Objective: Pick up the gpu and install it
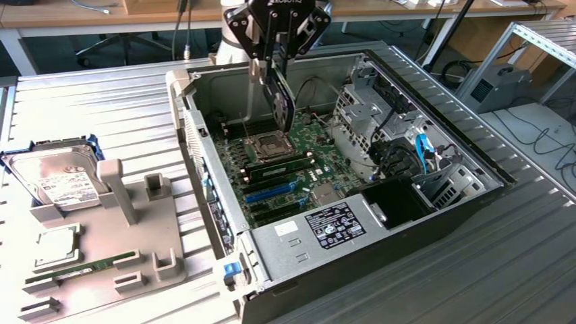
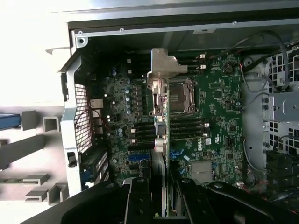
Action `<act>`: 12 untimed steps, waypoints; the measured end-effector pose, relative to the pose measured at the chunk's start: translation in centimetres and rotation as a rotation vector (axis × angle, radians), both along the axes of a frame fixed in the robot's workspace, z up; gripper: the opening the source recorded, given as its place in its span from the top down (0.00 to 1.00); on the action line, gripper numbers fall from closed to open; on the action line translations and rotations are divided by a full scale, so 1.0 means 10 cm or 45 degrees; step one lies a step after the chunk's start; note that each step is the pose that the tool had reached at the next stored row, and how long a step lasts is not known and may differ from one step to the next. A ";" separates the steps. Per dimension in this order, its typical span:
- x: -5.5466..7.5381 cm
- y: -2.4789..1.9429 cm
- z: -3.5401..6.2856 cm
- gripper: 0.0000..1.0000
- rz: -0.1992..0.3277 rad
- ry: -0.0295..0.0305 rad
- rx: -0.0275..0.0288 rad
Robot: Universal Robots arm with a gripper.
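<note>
My gripper [image 1: 272, 62] hangs above the open computer case [image 1: 199, 145], shut on the gpu [image 1: 282, 98], a slim dark card held on edge and pointing down toward the motherboard [image 1: 301, 152]. The card's lower end hovers over the CPU socket [image 1: 267, 146], clear of the board. In the wrist view the gpu [image 2: 160, 116] appears edge-on, with its silvery bracket [image 2: 162, 65] at the far end. It sits between my black fingers [image 2: 139, 196] of the gripper [image 2: 161, 189], above the socket [image 2: 180, 95] and the blue expansion slots [image 2: 140, 157].
A grey parts holder [image 1: 108, 236] lies at the exterior view's left, with a hard drive in a blue frame [image 1: 54, 177], a CPU [image 1: 56, 246] and a green memory stick [image 1: 67, 274]. Inside the case are the drive cage [image 1: 365, 115], cables [image 1: 421, 152] and power supply [image 1: 335, 224].
</note>
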State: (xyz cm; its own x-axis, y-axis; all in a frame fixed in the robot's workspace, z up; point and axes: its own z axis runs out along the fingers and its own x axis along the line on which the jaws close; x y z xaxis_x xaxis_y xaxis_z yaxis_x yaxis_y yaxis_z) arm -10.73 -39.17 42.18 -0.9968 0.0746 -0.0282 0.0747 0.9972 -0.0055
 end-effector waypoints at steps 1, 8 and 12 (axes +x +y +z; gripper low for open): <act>0.01 0.004 -0.002 0.74 0.000 0.0000 -0.0004; 0.06 0.032 -0.013 0.74 0.000 0.0000 -0.0030; 0.09 0.046 -0.019 0.74 0.000 -0.0001 -0.0046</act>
